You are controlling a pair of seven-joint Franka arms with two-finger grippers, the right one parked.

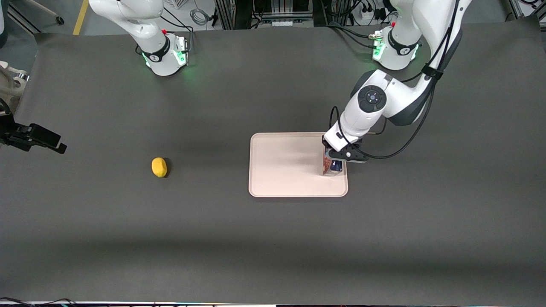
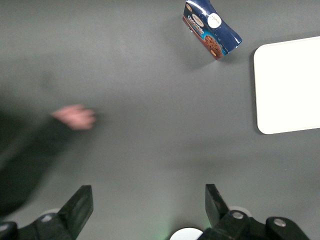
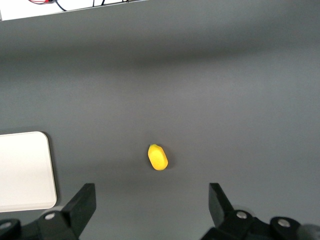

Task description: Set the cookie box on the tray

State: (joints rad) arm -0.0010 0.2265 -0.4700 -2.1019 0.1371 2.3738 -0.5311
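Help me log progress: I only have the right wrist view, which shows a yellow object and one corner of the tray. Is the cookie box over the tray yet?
Observer: Yes. In the front view the cookie box is within the tray rim, by the edge toward the working arm's end.
Operator: Is it lying flat?
Observer: No, it stands on end, with the narrow side up. I cannot tell whether it touches the tray.
Operator: Where is the gripper?
Observer: The left gripper is directly on top of the box, its wrist leaning in from the working arm's end.
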